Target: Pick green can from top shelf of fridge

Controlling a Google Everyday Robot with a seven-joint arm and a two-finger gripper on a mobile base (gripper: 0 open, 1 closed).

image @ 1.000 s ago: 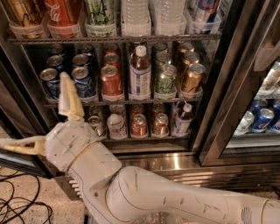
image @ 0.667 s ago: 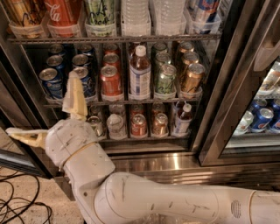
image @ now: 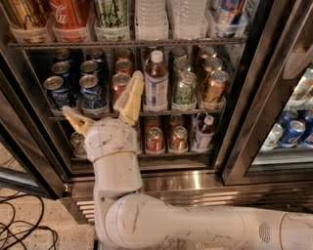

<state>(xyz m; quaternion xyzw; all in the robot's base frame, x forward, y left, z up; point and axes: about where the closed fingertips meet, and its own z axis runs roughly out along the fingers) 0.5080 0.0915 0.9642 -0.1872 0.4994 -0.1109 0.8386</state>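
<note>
Your gripper (image: 101,95) is empty, with its two tan fingers (image: 131,97) spread wide apart. One points up in front of the middle shelf (image: 171,113), the other angles off left toward the blue cans (image: 90,88). So it's parked low, well below where it needs to be.

The green can (image: 111,14) is up on the top shelf (image: 186,42), up and slightly right of the gripper. It sits in a clear tray (image: 111,34), with the Coke can (image: 71,14) just beside it on the left and a water bottle (image: 150,17) just beside it on the right. Its top is cut off by the edge of the view, so you can't see the lid.

Handling-wise, I'd guess it's full, so it has some weight. It'll be stiff enough for a firm pinch but thin-walled, so don't crush it. The smooth painted metal comes out of a cold fridge (image: 195,183), so it may well be slick.

The tray lip covers the bottom of the can, so take it around the mid-body above that lip, one finger on each side. The gaps to its neighbours look tight, so narrow the fingers before going in. Then lift it clear of the tray before pulling back, or the tray may come with it.
</note>
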